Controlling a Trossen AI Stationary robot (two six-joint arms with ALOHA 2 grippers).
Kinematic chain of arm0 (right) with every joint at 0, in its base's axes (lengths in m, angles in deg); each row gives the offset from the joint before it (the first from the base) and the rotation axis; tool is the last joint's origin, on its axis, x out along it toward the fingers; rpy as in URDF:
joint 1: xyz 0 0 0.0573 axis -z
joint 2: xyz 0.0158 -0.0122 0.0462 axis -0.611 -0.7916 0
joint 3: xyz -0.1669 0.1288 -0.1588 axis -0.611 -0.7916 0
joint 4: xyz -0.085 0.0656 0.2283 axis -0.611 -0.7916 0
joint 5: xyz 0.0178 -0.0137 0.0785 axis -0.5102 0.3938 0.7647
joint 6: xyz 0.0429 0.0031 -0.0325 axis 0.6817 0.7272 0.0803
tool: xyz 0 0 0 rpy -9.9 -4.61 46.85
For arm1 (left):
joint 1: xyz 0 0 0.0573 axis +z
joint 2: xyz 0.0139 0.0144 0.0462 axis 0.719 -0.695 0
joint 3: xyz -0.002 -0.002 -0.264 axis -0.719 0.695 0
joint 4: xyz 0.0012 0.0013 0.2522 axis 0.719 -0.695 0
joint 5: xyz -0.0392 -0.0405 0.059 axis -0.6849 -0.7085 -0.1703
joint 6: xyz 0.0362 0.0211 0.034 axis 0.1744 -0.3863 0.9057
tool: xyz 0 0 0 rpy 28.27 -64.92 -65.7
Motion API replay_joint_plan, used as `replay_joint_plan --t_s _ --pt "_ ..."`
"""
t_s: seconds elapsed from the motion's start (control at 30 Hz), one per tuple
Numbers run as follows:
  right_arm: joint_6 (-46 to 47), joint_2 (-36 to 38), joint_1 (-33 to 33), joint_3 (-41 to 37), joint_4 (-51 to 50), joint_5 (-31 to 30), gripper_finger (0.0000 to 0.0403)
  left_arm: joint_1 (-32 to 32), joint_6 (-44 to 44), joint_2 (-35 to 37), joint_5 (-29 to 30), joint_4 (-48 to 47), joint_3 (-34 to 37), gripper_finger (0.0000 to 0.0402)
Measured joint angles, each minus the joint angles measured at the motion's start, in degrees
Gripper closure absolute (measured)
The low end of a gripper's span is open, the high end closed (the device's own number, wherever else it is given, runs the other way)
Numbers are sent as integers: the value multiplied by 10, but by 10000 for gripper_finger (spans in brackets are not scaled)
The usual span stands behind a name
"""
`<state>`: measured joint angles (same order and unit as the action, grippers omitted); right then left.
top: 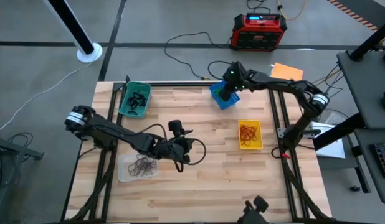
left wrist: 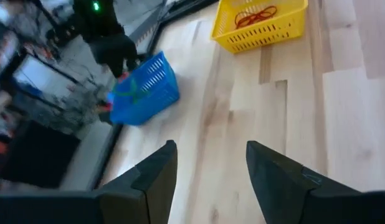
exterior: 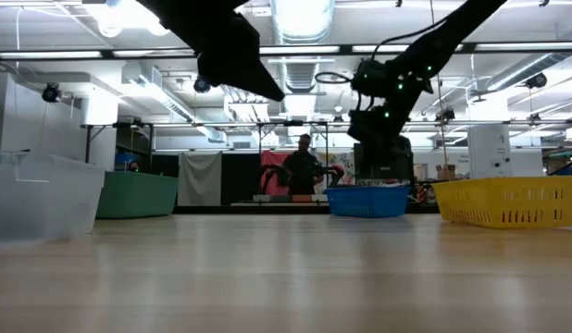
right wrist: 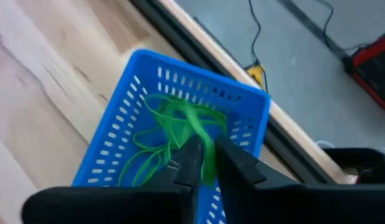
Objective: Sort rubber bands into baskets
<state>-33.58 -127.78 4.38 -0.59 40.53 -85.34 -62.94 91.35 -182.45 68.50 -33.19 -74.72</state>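
Note:
My right gripper [right wrist: 208, 155] is over the blue basket [right wrist: 180, 143] at the table's far edge and is shut on a bunch of bright green rubber bands [right wrist: 180, 121]. It also shows in the high view [top: 226, 89] and the low view [exterior: 379, 159]. My left gripper [left wrist: 211, 152] is open and empty above bare wood near the table's middle [top: 186, 148]. The teal basket [top: 135, 99] holds black bands, the yellow basket [top: 250, 134] holds red bands, and the clear basket [top: 137, 167] holds dark brown bands. My right gripper pinches several strands of the green rubber bands [right wrist: 209, 149] between its two fingers, coming from above and pointing down into the blue basket. The strands trail below the fingers, and their lower loops [right wrist: 149, 162] lie on the basket's floor.
The baskets stand apart on the wooden table [top: 205, 180]: teal far left, blue far middle-right, yellow right, clear near left. A red and black box [top: 260, 31] and cables lie on the floor beyond the table. A person [exterior: 304, 166] stands in the room behind.

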Motion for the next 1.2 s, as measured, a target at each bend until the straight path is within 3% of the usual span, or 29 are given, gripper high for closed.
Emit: replay_joint_plan --t_s 0.27,0.37,0.57,0.67,0.9,1.2 --pt "7 -55 -1 34 -27 1 300 10 -49 -8 -46 -7 2 226" --pt "29 -58 -1 40 -32 4 272 19 -23 -7 -100 9 8 226" --pt "40 14 -34 -9 39 96 241 43 21 43 -239 71 43 226" --pt "36 71 -72 -66 101 101 237 50 47 103 -279 118 85 226" --pt "-4 228 -159 -209 222 101 246 57 65 312 -280 183 238 226" --pt "-9 436 -181 -379 309 117 276 77 59 596 -279 212 405 226"
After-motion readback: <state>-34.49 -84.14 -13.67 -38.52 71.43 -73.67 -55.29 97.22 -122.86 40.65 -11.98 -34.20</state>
